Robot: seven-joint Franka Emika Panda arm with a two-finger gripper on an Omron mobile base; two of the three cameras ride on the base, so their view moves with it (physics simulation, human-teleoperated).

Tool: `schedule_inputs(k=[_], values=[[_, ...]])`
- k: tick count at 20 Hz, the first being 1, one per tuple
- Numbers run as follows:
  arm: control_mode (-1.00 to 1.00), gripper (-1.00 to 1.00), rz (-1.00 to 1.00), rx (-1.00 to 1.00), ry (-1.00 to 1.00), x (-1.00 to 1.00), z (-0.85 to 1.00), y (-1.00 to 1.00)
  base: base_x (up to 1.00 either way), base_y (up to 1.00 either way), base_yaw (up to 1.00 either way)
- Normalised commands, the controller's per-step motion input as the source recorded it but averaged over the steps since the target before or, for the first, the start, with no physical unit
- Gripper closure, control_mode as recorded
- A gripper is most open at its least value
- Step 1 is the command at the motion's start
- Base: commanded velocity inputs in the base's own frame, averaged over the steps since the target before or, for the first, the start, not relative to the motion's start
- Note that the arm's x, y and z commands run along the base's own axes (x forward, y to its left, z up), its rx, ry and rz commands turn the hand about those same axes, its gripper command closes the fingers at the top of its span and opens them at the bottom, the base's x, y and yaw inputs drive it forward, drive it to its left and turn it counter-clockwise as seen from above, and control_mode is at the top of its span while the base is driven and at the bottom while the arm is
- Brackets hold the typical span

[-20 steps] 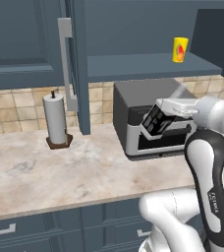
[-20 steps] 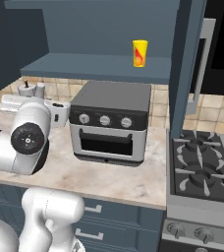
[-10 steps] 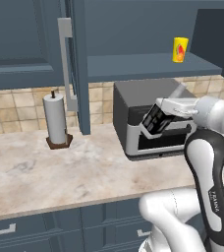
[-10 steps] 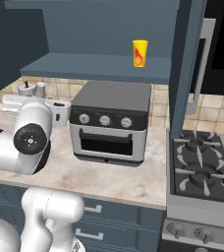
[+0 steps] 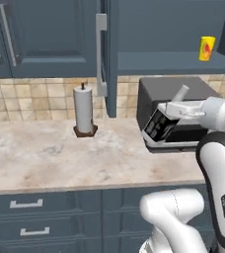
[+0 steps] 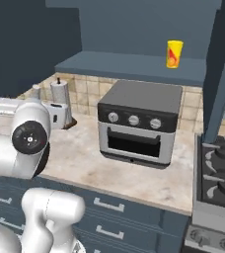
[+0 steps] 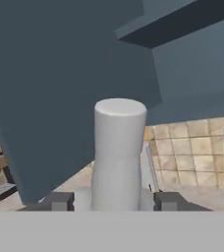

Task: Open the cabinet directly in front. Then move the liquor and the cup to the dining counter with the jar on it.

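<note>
My gripper [image 5: 170, 112] is shut on the liquor [image 5: 158, 126], a small bottle with a black label, held tilted in front of the toaster oven. In the hand view its pale neck [image 7: 119, 147] stands between my two fingertips [image 7: 60, 201]. The cabinet [image 5: 107, 44] is open, its door edge and silver handle [image 5: 100, 54] facing me. The yellow cup [image 5: 206, 48] with a red mark stands on the cabinet's shelf [image 6: 129, 66], up and right of the bottle; from the right it is the cup [image 6: 174, 53] above the oven. The dining counter and the jar are out of view.
A grey toaster oven [image 6: 141, 123] sits on the marbled counter [image 5: 45, 158] under the open cabinet. A paper towel roll [image 5: 84, 108] stands to its left. A gas stove [image 6: 220, 183] lies at the far right. Drawer fronts [image 5: 35, 217] run below.
The whole picture has shifted right in both base views, so the base has moved. The gripper keeps the bottle in the same grip.
</note>
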Motion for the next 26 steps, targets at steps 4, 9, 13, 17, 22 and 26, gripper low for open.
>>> schedule_inputs(k=[4,9,13,17,22,26], values=[[1.0,1.0,0.0,0.0,0.0,0.0,0.0,0.0,-0.41,0.56,0.66],[1.0,1.0,0.0,0.0,0.0,0.0,0.0,0.0,-0.11,0.32,0.84],[1.0,1.0,0.0,0.0,0.0,0.0,0.0,0.0,0.0,0.21,0.91],[1.0,1.0,0.0,0.0,0.0,0.0,0.0,0.0,0.0,0.14,0.95],[1.0,1.0,0.0,0.0,0.0,0.0,0.0,0.0,0.0,0.04,1.0],[1.0,1.0,0.0,0.0,0.0,0.0,0.0,0.0,0.0,0.03,1.0]])
